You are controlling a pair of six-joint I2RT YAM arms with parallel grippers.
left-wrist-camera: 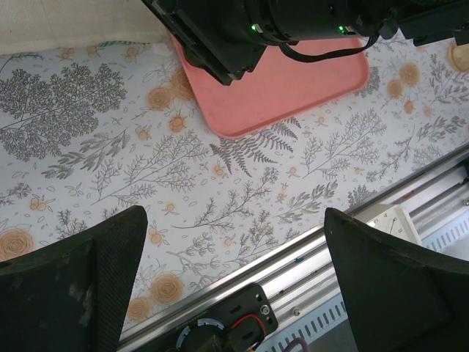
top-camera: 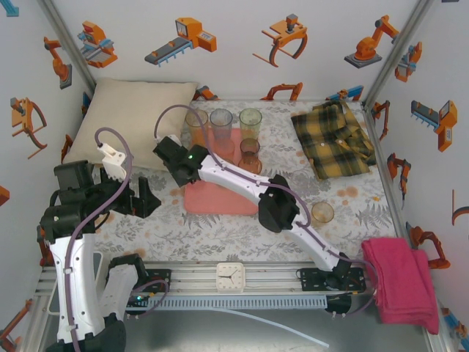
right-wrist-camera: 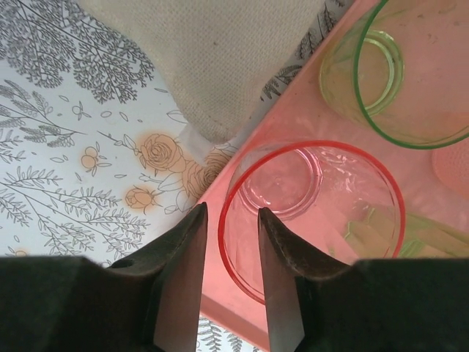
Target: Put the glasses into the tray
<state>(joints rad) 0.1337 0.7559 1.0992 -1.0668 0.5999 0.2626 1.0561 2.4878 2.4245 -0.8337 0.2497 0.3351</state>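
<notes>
**Tray and Surroundings: Holdings by Size**

We enter each item by its place against the tray.

- Tablecloth [top-camera: 220, 227]: grey and orange floral print. It lies under the tray and spreads out on every side of it.
- Pillow [top-camera: 139, 121]: cream, just beside the tray's far-left corner.
- Tray [top-camera: 212, 198]: salmon pink, flat, with rounded corners. Its near half is bare.
- Shirt [top-camera: 333, 139]: yellow plaid, crumpled, lying right of the tray's far end and apart from it.
- Cloth [top-camera: 401, 282]: magenta, folded, well right of the tray's near end.
- Left gripper [left-wrist-camera: 234, 213]: fingers spread wide with nothing between them, hanging over the tablecloth off the tray's near-left side.
- Right gripper [right-wrist-camera: 231, 213]: at the middle of the tray's left edge, fingers parted. One finger is outside the red-rimmed glass and one inside. We see the gap wider than the glass wall, so it is not clamped.
- Tall glasses [top-camera: 220, 126]: three upright in a row along the tray's far edge.
- Red-rimmed glass [right-wrist-camera: 330, 191]: upright at the middle of the tray's left edge.
- Green-rimmed glass [right-wrist-camera: 418, 88]: upright on the tray, just beside the red-rimmed glass.
- Amber glass [top-camera: 250, 155]: on the tray, just nearer than the row's right end.
- Loose glass [top-camera: 322, 213]: upright on the tablecloth, right of the tray and off it.
- Clock [top-camera: 230, 276]: small and white, on the rail at the tray's near side.
</notes>
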